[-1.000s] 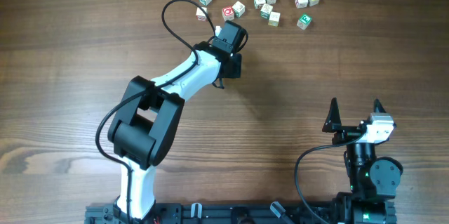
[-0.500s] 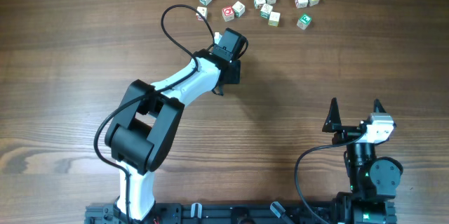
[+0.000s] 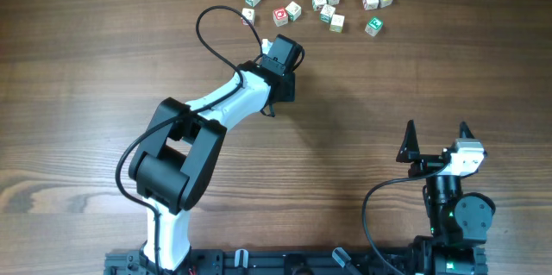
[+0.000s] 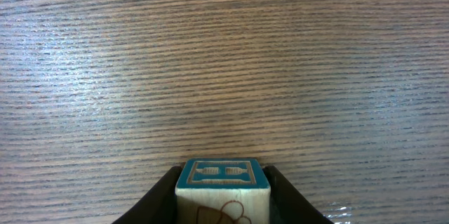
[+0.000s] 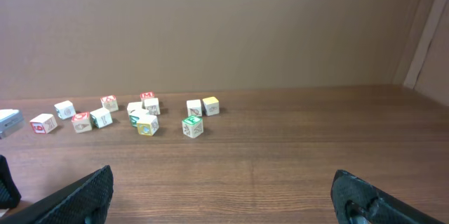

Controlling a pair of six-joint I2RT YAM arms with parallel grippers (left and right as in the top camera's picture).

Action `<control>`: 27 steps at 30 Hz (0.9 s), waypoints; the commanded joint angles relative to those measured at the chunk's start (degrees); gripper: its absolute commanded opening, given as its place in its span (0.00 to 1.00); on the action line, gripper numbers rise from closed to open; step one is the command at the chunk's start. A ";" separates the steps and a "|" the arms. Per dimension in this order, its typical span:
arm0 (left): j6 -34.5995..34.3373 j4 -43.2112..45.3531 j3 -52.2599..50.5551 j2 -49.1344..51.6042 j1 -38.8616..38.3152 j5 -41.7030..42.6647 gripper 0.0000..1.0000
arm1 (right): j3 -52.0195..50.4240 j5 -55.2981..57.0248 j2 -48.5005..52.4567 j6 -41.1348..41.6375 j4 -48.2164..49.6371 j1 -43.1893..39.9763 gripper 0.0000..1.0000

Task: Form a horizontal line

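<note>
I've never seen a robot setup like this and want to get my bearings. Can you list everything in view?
loose letter cubes: thirteen that I can count, pale wood with red, green or yellow faces, scattered on the far side of the table.
held cube: one, pale wood with a teal H face, in the left gripper.
table: one, brown wood grain, under everything.
left arm: one, white and black, reaching toward the cubes.
left gripper: one, black, shut on the held cube.
right gripper: one, black, open and empty, near right.
</note>
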 commanded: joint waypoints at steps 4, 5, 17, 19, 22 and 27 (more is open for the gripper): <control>-0.96 0.46 -2.10 2.29 -0.26 2.19 0.35 | -0.04 -0.83 -0.46 -0.81 0.15 0.26 1.00; -0.96 0.46 -2.10 2.29 -0.26 2.19 0.36 | -0.04 -0.83 -0.46 -0.79 0.15 0.26 1.00; -0.52 1.49 -2.10 2.29 -0.26 2.19 0.43 | -0.04 -0.83 -0.46 -0.79 0.15 0.26 1.00; -0.52 1.49 -2.10 2.29 -0.26 2.19 0.46 | -0.04 -0.83 -0.46 -0.79 0.17 0.26 1.00; -0.52 1.46 -2.10 2.29 -0.26 2.19 0.48 | -0.04 -0.83 -0.46 -0.79 0.15 0.26 1.00; -0.55 1.49 -2.10 2.29 -0.26 1.99 0.55 | -0.04 -0.83 -0.46 -0.81 0.15 0.26 1.00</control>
